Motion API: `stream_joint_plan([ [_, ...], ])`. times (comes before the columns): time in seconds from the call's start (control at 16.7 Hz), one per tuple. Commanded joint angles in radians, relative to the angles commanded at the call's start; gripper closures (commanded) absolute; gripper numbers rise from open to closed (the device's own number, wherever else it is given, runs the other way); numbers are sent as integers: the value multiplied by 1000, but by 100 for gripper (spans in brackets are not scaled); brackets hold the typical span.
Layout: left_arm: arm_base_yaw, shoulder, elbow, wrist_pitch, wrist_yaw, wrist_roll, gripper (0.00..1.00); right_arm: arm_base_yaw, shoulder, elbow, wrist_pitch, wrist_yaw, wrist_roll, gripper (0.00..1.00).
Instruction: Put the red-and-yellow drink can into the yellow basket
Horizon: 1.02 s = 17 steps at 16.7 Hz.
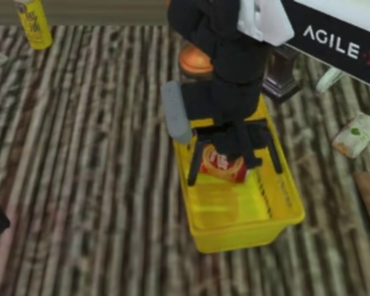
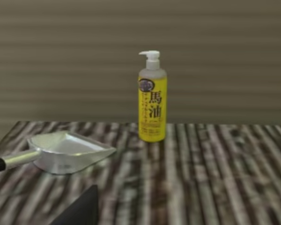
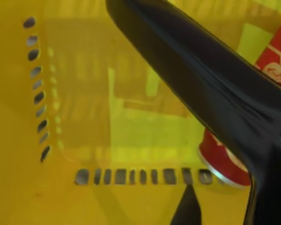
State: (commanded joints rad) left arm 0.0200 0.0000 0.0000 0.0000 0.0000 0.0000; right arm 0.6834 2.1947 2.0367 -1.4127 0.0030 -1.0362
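While the right arm reaches into the basket, this is the placing step.
Can: red-and-yellow drink can [image 1: 222,164] inside the yellow basket [image 1: 250,231], toward twelve o'clock.
Right gripper [image 1: 234,161]: open around the can.
Next: lift clear.
Left arm: parked at nine o'clock.

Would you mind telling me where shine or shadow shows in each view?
Top view: right arm's shadow darkens the basket floor beside the can. Right wrist view: glossy highlight along the black finger. Left wrist view: even light, soft sheen on the metal scoop.
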Motion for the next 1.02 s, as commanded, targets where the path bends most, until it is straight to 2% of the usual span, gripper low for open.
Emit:
stream_joint_plan([
  [0.12, 0, 0, 0, 0, 0, 0, 0, 0, 0, 0, 0, 0, 0, 98],
  [0.18, 0, 0, 0, 0, 0, 0, 0, 0, 0, 0, 0, 0, 0, 100],
  [1.02, 0, 0, 0, 0, 0, 0, 0, 0, 0, 0, 0, 0, 0, 100],
])
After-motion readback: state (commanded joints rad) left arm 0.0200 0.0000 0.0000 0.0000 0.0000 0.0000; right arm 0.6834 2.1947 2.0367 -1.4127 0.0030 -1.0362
